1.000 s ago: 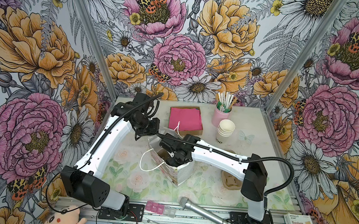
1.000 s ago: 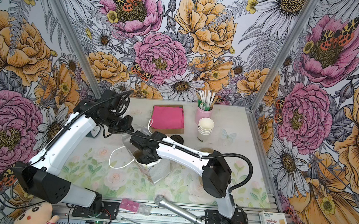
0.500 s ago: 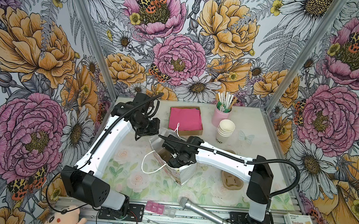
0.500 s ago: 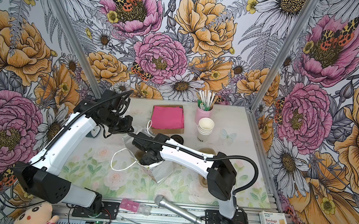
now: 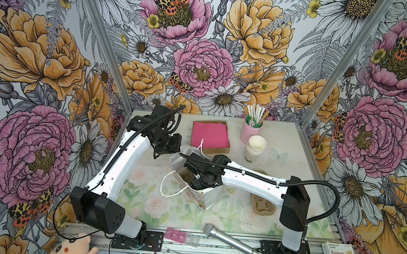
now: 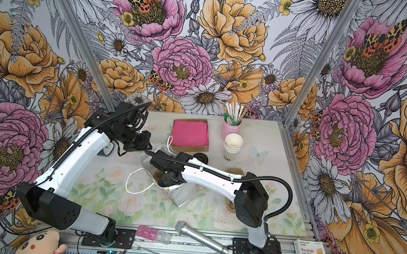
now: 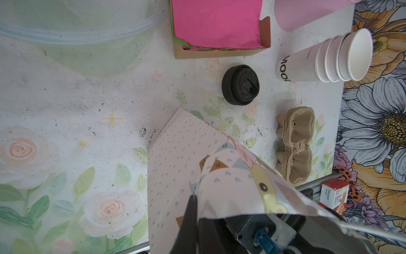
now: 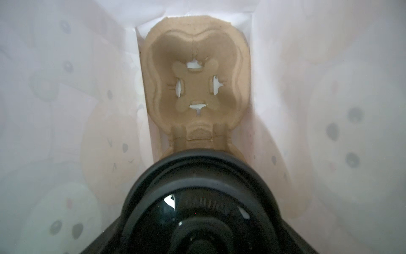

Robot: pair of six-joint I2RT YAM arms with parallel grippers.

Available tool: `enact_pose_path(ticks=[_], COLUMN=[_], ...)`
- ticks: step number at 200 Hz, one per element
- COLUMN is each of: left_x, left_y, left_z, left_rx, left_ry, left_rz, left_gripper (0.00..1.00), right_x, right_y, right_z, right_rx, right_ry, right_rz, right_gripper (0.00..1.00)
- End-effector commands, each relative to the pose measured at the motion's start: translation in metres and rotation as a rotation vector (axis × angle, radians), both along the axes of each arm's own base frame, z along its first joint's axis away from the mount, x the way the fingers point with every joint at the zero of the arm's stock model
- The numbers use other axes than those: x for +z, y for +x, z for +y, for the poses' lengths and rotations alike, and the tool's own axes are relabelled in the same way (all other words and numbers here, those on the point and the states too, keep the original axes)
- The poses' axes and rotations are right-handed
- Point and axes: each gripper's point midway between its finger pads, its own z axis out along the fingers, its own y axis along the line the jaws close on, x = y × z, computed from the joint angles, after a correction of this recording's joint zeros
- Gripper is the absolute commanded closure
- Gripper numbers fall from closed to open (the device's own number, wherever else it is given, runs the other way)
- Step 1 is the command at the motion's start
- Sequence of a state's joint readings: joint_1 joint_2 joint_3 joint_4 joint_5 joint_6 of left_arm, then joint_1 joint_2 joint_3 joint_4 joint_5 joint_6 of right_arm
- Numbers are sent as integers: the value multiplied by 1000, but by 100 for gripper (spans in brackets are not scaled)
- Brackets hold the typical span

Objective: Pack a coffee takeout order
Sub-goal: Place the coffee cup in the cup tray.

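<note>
1. Paper bag (image 5: 210, 199), patterned, stands open mid-worktop in both top views. Your left pincer (image 5: 163, 153) is clenched on its rim. Your right pincer (image 5: 190, 178) reaches down inside, tips hidden. The pink napkin (image 5: 210, 134) lies in a cardboard tray (image 5: 218, 150) behind the bag, well apart from both pincers. The white paper cups (image 5: 256, 144) are stacked just beside the tray.
2. Left wrist view: a loose black lid (image 7: 240, 88) rests on the worktop (image 7: 66, 99) between bag and tray, apart from your left pincer.
3. Right wrist view: your right pincer grasps a black lid (image 8: 197, 187), jaws spread wide around it, inside the bag. It is above a brown pulp carrier (image 8: 195, 88) on the bag's floor.
</note>
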State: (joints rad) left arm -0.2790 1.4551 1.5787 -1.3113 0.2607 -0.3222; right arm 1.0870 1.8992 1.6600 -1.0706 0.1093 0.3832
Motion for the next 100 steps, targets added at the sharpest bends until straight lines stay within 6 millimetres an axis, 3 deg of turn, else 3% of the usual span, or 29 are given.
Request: enact_pose_path(ticks=[1,100], left_x=[6,3], left_y=[7,9], left_z=[1,0], left_rx=[-6,-12], left_ry=[-4,-3], left_rz=[-28,-21], left_gripper=[100,100], right_x=[2,-8], right_y=[-2,-7], right_z=[-4,-6], right_rx=[-3,-12], right_ry=[12,31], right_rz=[-23,-10], right_gripper=[13,13])
